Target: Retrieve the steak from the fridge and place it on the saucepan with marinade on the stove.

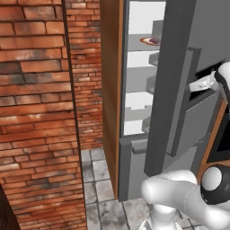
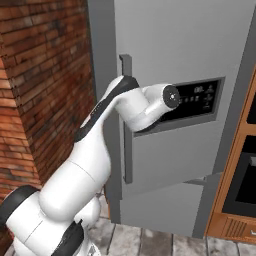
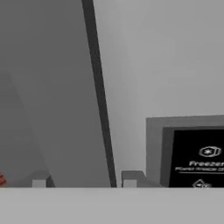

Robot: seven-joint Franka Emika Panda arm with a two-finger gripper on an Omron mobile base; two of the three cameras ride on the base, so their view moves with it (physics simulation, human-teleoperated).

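Note:
The grey fridge [image 1: 177, 90] stands with its upper door [image 2: 170, 60] swung partly open, so the white shelves [image 1: 139, 60] show. The steak [image 1: 155, 41] lies on an orange-rimmed plate [image 1: 146, 40] on the top shelf. My white hand [image 1: 203, 84] reaches onto the door's front by the long bar handle [image 2: 127, 120] and the dark display panel [image 2: 197, 100]. In the hand view my gripper [image 3: 85, 179] is open, its fingertips [image 3: 130, 178] apart on either side of a dark vertical edge [image 3: 99, 100] of the door. The saucepan, marinade and stove are out of view.
A brick wall [image 1: 36, 112] stands close on the left. A wooden side panel [image 1: 111, 90] flanks the fridge. On the right is a wooden cabinet with a dark oven front [image 2: 240, 185]. Grey floor tiles [image 1: 96, 179] lie below, and my own arm [image 2: 100, 150] crosses the door.

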